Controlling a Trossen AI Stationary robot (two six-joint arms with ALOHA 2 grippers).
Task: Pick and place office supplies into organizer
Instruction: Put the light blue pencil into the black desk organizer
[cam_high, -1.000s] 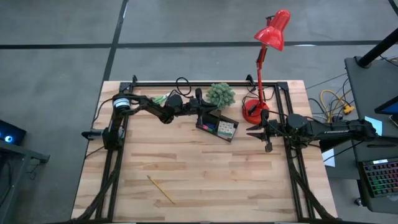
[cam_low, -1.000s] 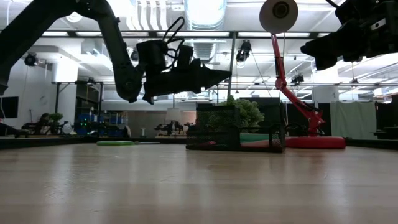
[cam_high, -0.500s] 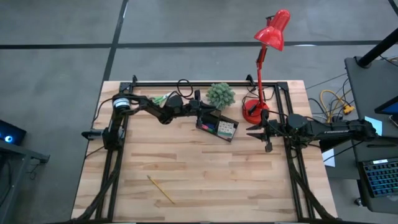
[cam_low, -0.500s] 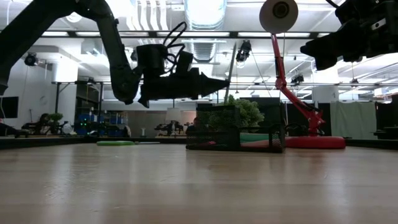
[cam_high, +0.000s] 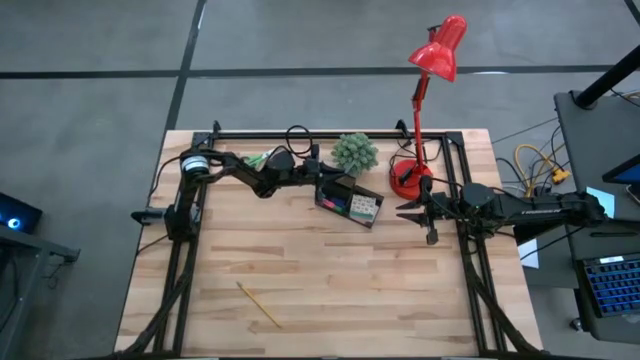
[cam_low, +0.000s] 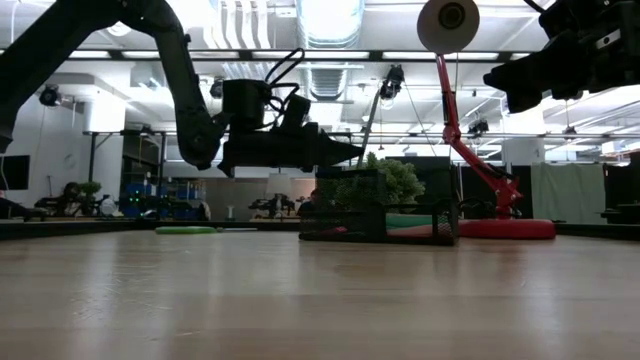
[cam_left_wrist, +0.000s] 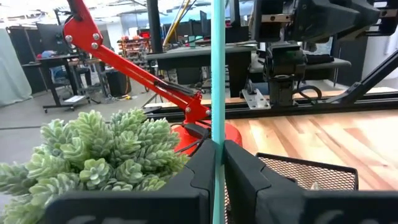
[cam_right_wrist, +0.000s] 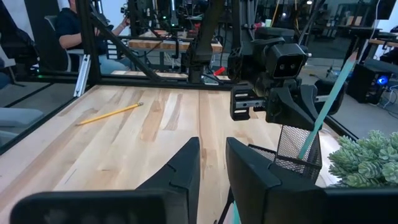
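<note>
Teal pen (cam_left_wrist: 217, 93), black organizer (cam_high: 349, 203)

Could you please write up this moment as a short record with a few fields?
left gripper: shut on the teal pen, raised over the organizer
right gripper: empty, raised by the red lamp at the table's right side
organizer contents: white dotted cube and small coloured pieces inside
still on table: yellow pencil, near front left
beside organizer: green potted plant
</note>
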